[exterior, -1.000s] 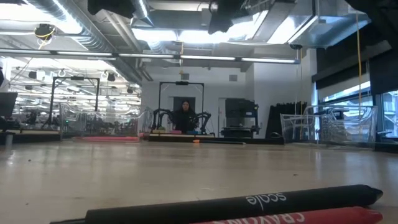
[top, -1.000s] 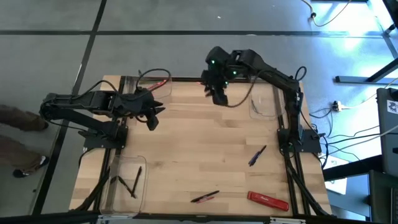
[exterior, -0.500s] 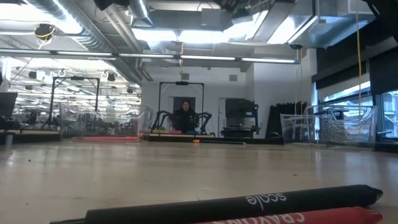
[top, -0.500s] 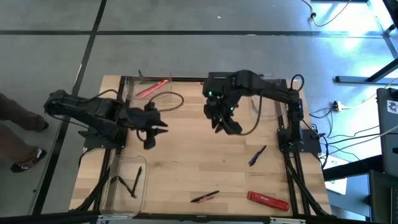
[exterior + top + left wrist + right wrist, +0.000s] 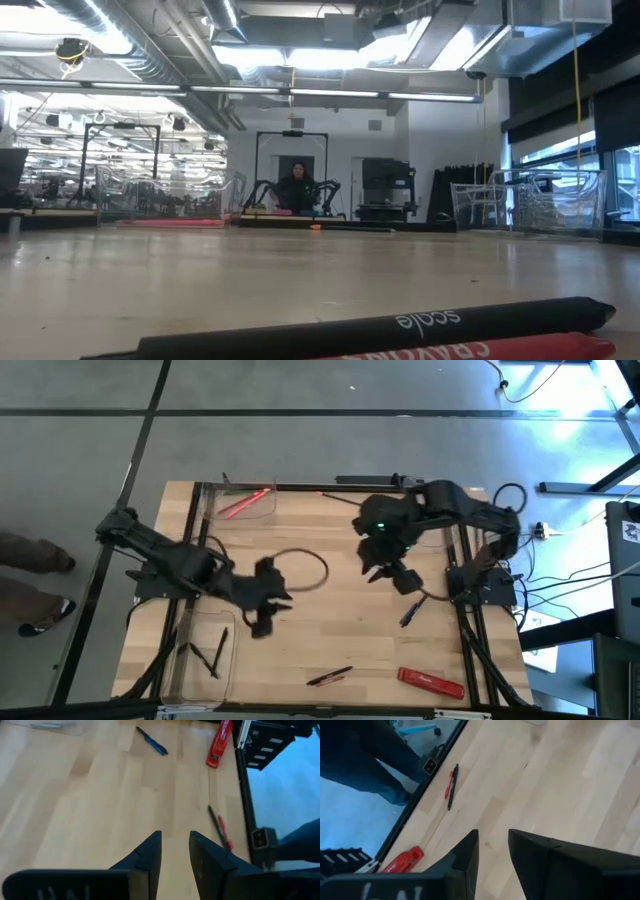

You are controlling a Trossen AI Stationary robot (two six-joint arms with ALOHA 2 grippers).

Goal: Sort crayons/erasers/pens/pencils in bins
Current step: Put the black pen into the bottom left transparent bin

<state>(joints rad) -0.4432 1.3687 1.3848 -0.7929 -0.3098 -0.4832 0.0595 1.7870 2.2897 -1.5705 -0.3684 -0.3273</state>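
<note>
My left gripper (image 5: 270,610) hovers over the table's middle left, open by a narrow gap and empty (image 5: 175,847). My right gripper (image 5: 398,578) hovers over the middle right, also open by a narrow gap and empty (image 5: 493,850). Red crayons (image 5: 245,501) lie in the clear far-left bin (image 5: 262,513). Dark pencils (image 5: 213,651) lie in the clear near-left bin (image 5: 190,678). A third clear bin (image 5: 432,542) at the right is partly hidden by my right arm. A blue pen (image 5: 412,610) lies on the table just near of my right gripper.
A black pen, a red crayon and a flat red bar (image 5: 432,682) lie near the front edge; the first two fill the low view's foreground (image 5: 400,325). A person's legs (image 5: 30,560) stand left of the table. Bare wood lies between the grippers.
My left gripper has gone from beside the far-left bin toward the table's near edge and right, out over the middle left. My right gripper has gone from the far edge toward the near edge and right, ending close to the blue pen. Both are empty throughout.
</note>
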